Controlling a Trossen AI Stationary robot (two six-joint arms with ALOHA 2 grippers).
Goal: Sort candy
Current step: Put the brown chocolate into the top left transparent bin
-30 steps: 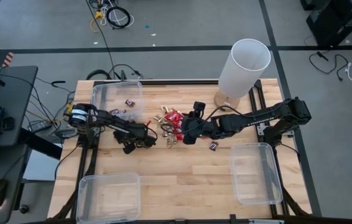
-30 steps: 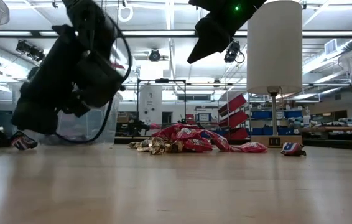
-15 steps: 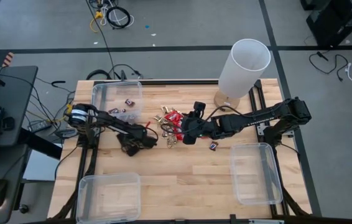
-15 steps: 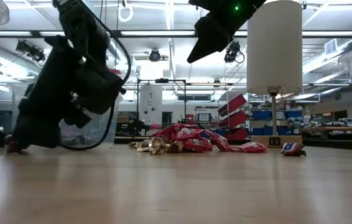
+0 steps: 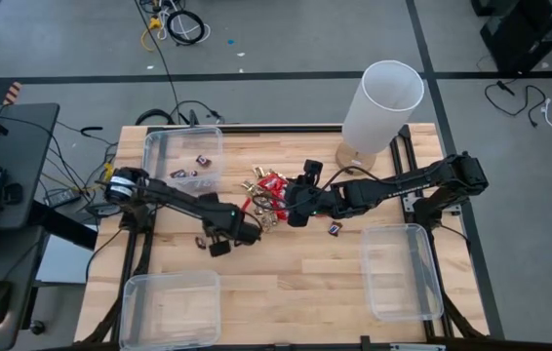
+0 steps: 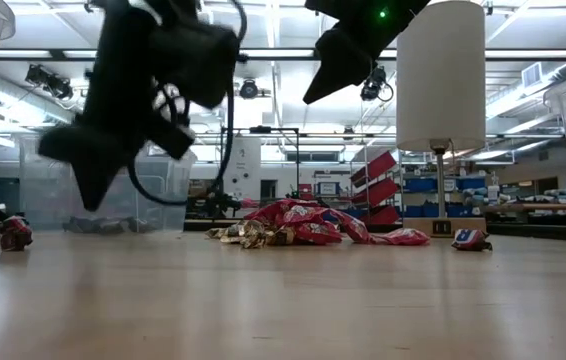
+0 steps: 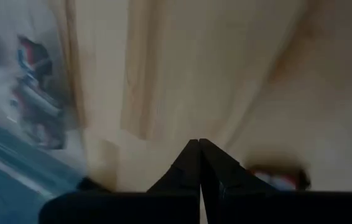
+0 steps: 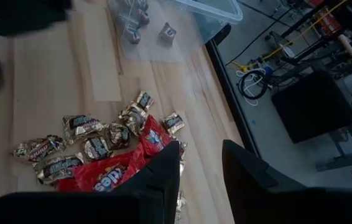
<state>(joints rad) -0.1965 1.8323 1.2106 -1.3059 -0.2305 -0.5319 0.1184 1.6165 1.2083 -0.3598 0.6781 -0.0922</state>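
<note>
My arms: both matte black, jointed tube links, black cable looping along left arm point(image 5: 174, 198). Green indicator light on right arm point(image 6: 380, 13). Dark wedge-shaped fingers point(image 8: 163, 180).

Little can be read. In the right wrist view, a red packet point(image 8: 104, 177) in the candy pile carries white lettering, partly hidden, too incomplete to name a brand. The gold-foil pieces point(image 8: 81, 124) beside it bear dark printed labels too small to make out.
</note>
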